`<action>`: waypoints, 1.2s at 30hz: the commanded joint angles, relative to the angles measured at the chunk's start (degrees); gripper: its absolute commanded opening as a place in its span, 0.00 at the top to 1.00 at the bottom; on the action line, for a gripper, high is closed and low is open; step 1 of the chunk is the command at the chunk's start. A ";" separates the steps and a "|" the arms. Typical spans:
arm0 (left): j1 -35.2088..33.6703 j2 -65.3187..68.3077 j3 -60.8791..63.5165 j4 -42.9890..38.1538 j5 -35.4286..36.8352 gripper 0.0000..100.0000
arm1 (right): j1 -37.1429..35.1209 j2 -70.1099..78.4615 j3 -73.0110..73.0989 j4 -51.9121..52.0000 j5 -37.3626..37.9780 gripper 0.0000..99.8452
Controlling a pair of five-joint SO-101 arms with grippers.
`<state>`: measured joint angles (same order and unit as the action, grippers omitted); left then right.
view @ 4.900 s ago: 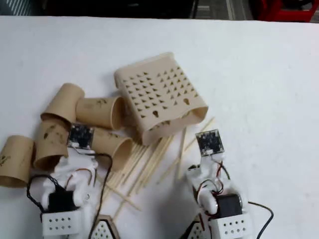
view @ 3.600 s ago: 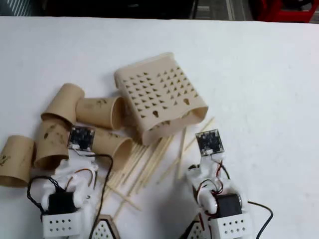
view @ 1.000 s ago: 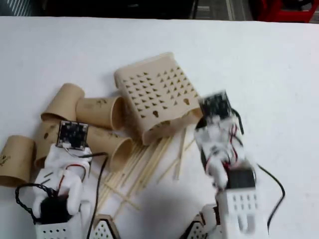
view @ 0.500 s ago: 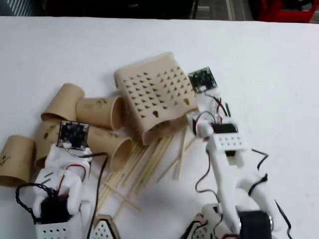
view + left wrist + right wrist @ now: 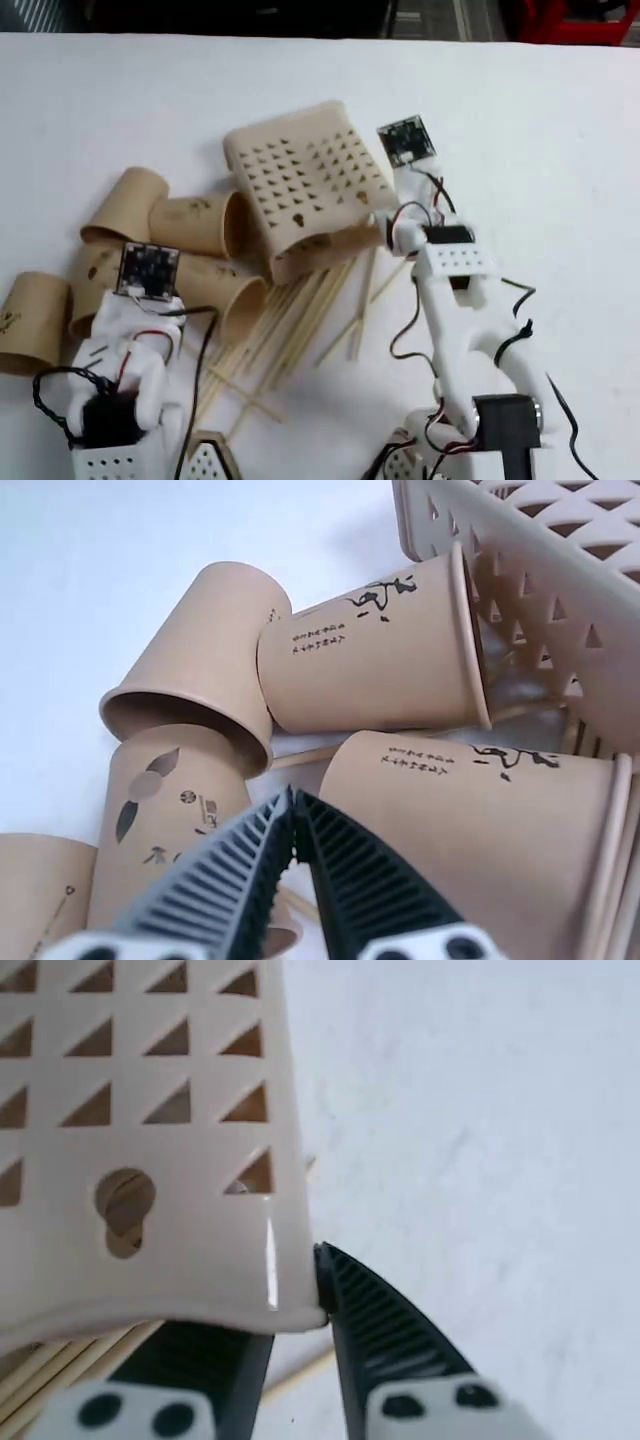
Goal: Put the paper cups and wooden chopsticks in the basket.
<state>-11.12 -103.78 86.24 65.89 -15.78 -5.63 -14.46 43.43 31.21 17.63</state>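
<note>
right hand point(image 5: 300, 1305), stretched forward, pinches the basket point(image 5: 200, 1250) by its rim; left hand point(image 5: 293, 810) hovers clenched over the paper cups point(image 5: 370, 670).

Basket point(image 5: 300, 190) cream, rows of triangle holes. Cups point(image 5: 370, 655) tan, dark markings. Chopsticks point(image 5: 300, 320) pale wood. Table point(image 5: 520, 130) white. My fingers point(image 5: 360, 880) black, ribbed.

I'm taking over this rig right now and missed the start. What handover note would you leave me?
Left gripper: shut, empty, above the cups.
Right gripper: shut on a rim corner of the basket.
Basket: tipped on its side on the table, with five cups lying beside it and chopsticks scattered at its mouth.
Done: nothing loaded.
Left: stand the basket up, then load cups and chopsticks.
</note>
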 commanded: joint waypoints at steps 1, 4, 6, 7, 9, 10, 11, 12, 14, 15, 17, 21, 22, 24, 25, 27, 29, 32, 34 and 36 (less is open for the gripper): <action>0.57 -0.66 -0.44 -1.14 -0.62 0.97 | 0.31 -7.34 -2.99 3.82 -0.70 0.98; 0.57 -0.66 -0.44 -1.14 -0.62 0.97 | 0.40 -12.44 -5.01 9.10 -3.34 0.98; 0.57 -0.66 -0.44 -1.14 -0.62 0.97 | 0.40 -14.73 -8.09 14.20 -4.84 0.98; 0.57 -0.66 -0.44 -1.14 -0.62 0.97 | 0.40 -15.43 -10.20 16.84 -5.27 0.98; 0.57 -0.66 -0.44 -1.05 -0.62 0.97 | 0.40 -15.87 -14.95 21.93 -6.59 0.98; 0.57 -0.66 -0.44 -1.05 -0.62 0.97 | 0.40 -15.87 -17.41 24.13 -7.21 0.98; 0.57 -0.66 -0.44 -1.05 -0.62 0.97 | 0.40 -15.78 -19.69 26.07 -7.56 0.98; 0.57 -0.66 -0.44 -1.05 -0.62 0.97 | 0.40 -15.78 -21.71 27.65 -7.82 0.98; 0.57 -0.66 -0.44 -0.97 -0.62 0.97 | 0.40 -15.16 -25.49 30.20 -8.18 0.98; 0.57 -0.66 -0.44 -0.97 -0.62 0.97 | 0.40 -14.64 -27.16 30.90 -8.70 0.98; 0.57 -0.66 -0.44 -0.97 -0.62 0.97 | 0.75 -12.79 -30.07 31.69 -9.76 0.98; 0.57 -0.66 -0.35 -0.97 -0.62 0.97 | 2.95 -6.02 -36.04 32.57 -12.13 0.98; 0.57 -0.66 -0.26 -1.05 -0.62 0.97 | 3.47 -3.91 -37.89 33.36 -12.57 0.98; 0.57 -0.66 -0.26 -1.05 -0.62 0.97 | 4.00 0.75 -42.64 36.44 -12.84 0.98; 0.57 -0.66 -0.26 -1.05 -0.62 0.97 | 4.00 3.03 -45.54 38.46 -12.84 0.98; 0.57 -0.66 -0.26 -1.05 -0.62 0.97 | 4.09 7.25 -51.16 42.33 -12.84 0.98; 0.57 -0.66 -0.26 -1.05 -0.62 0.97 | 4.00 10.68 -56.70 45.32 -12.31 0.98; 0.57 -0.66 -0.26 -1.05 -0.62 0.97 | 3.91 14.64 -64.53 46.73 -12.22 0.98; 0.57 -0.66 -0.26 -1.05 -0.62 0.97 | 3.65 16.48 -69.01 46.73 -10.64 0.98; 0.57 -0.66 -0.26 -1.05 -0.62 0.97 | 3.56 18.24 -72.44 46.73 -10.02 0.98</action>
<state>-11.12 -103.78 86.24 65.89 -15.78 -2.20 3.65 -21.45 77.71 6.37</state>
